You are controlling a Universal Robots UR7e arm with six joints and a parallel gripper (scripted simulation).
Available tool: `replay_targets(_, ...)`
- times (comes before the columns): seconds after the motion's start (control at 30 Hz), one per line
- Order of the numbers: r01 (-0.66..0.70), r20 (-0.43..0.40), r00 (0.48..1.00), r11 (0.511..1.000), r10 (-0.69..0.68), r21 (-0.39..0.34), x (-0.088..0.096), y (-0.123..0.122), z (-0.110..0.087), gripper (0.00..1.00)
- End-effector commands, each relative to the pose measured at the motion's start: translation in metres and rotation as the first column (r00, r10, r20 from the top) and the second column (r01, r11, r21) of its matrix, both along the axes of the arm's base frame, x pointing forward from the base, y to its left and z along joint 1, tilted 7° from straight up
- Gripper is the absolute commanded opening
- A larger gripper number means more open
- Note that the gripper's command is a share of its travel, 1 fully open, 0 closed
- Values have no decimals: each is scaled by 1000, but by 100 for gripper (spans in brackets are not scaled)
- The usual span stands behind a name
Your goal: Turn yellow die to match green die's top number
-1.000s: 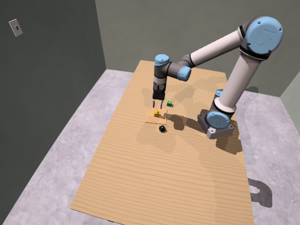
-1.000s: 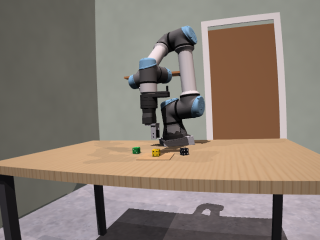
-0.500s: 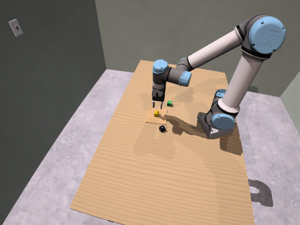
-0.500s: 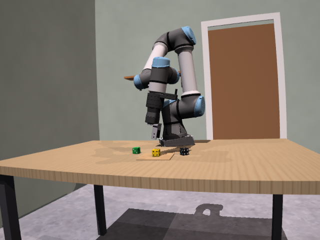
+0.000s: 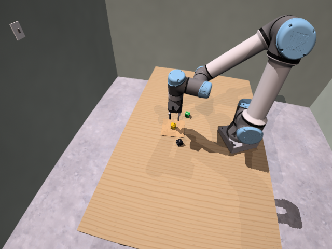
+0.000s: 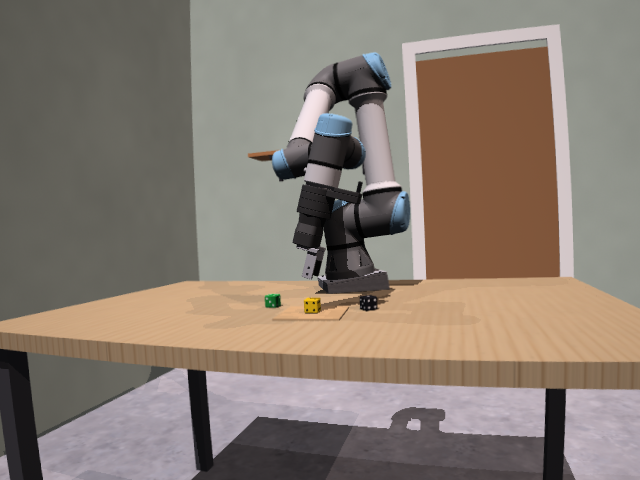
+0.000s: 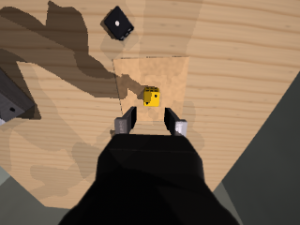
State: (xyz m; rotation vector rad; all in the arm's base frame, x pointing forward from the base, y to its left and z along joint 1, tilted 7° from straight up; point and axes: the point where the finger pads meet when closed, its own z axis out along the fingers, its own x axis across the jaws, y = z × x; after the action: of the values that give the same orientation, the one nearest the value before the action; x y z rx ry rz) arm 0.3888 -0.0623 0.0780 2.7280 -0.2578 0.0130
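The yellow die (image 5: 173,125) (image 6: 311,305) (image 7: 151,96) lies flat on the tan mat (image 5: 166,131) (image 6: 330,314) (image 7: 173,75), near its middle. The green die (image 5: 187,114) (image 6: 272,300) lies on the table beside the mat; it does not show in the wrist view. My gripper (image 5: 174,116) (image 6: 311,264) (image 7: 150,113) is open and empty. It hangs tilted a short way above the mat, clear of the yellow die and a little to the far side of it.
A black die (image 5: 179,142) (image 6: 368,302) (image 7: 118,23) lies on the table just off the mat's other side. The robot base (image 5: 235,143) (image 6: 354,281) stands on the table behind the dice.
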Motion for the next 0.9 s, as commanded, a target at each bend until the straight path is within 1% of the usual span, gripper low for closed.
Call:
replay_targets(0.0, 6, -19, 1000, 998, -7, -68, -1, 0, -1, 87)
replay_targets(0.17, 7, -33, 999, 986, -13, -169, 0, 1, -2, 87)
replay_targets(0.27, 6, -35, 999, 978, -14, -211, 1, 2, -1, 87)
replay_targets(0.63, 7, -40, 999, 970, -17, -242, 1, 3, -1, 87)
replay_targets(0.73, 11, -51, 998, 960, -26, -279, 0, 2, -2, 87)
replay_targets(0.83, 12, -64, 997, 941, -36, -338, -1, 3, -3, 87)
replay_targets(0.87, 12, -64, 997, 941, -36, -338, -1, 3, -3, 87)
